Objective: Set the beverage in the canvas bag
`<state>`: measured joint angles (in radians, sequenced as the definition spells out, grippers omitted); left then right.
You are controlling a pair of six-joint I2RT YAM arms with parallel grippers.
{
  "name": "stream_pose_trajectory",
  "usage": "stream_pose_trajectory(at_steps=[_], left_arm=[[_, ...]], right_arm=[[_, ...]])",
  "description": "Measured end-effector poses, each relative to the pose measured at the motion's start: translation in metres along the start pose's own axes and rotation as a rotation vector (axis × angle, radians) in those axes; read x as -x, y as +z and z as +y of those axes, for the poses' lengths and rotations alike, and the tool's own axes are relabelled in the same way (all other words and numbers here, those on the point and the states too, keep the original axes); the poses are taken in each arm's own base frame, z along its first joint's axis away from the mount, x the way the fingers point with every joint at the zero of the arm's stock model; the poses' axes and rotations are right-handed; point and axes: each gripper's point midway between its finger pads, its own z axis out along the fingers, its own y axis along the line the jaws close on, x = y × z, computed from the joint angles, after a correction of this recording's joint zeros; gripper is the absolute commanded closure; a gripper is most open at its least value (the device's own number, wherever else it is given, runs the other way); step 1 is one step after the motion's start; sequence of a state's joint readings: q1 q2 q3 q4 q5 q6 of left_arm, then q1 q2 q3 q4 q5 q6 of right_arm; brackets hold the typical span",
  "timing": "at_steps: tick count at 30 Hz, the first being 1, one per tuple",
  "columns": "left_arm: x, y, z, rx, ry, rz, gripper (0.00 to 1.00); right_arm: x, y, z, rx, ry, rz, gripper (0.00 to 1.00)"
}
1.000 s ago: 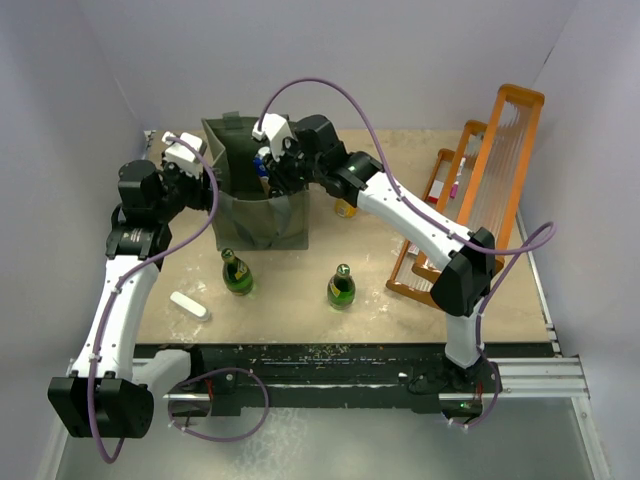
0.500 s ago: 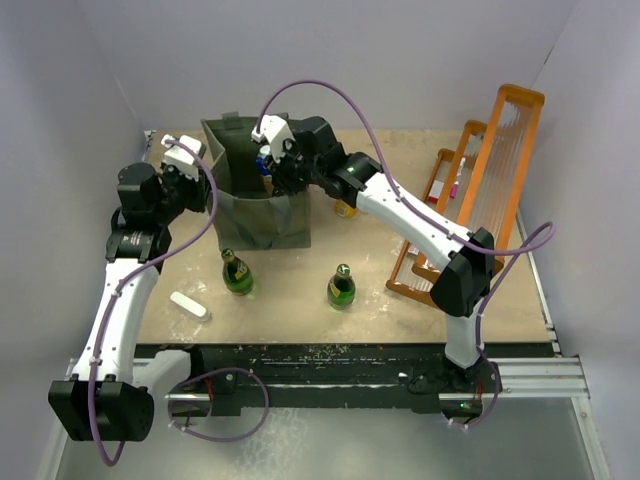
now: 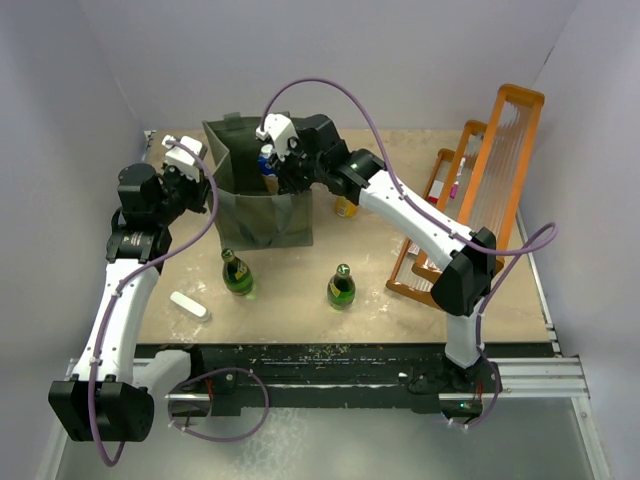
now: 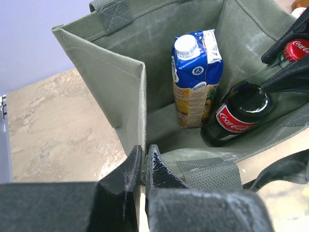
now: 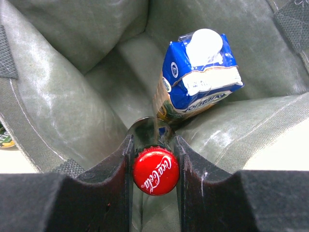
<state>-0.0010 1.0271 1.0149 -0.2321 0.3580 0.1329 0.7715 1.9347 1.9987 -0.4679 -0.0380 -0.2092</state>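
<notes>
One canvas bag (image 3: 255, 218) is counted on the worktop (image 3: 300, 322). Two drinks are seen inside it: one blue carton (image 4: 195, 72) with a white cap and one cola bottle (image 4: 240, 110) with a red cap. Two more bottles are counted outside the bag, a left green bottle (image 3: 237, 273) and a right green bottle (image 3: 341, 288). One yellowish item (image 3: 346, 208), mostly hidden, cannot be identified. One small white object (image 3: 188, 305) and one orange rack (image 3: 505, 150) are also counted. Two arms are counted, a left arm (image 3: 118, 300) and a right arm (image 3: 415, 225), each with one purple cable (image 3: 330, 85).
</notes>
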Motion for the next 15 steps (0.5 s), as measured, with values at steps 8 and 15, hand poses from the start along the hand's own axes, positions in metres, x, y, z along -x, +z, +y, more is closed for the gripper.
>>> stream_pose_trajectory(at_steps=[8,15], left_arm=[[0.001,-0.003,-0.002,-0.007,-0.011,-0.001,1.0],[0.0,-0.004,-0.006,-0.025,-0.023,0.001,1.0]], right_arm=[[-0.005,-0.001,-0.013,-0.021,0.014,0.011,1.0],[-0.008,-0.002,-0.021,-0.034,0.023,0.016,1.0]])
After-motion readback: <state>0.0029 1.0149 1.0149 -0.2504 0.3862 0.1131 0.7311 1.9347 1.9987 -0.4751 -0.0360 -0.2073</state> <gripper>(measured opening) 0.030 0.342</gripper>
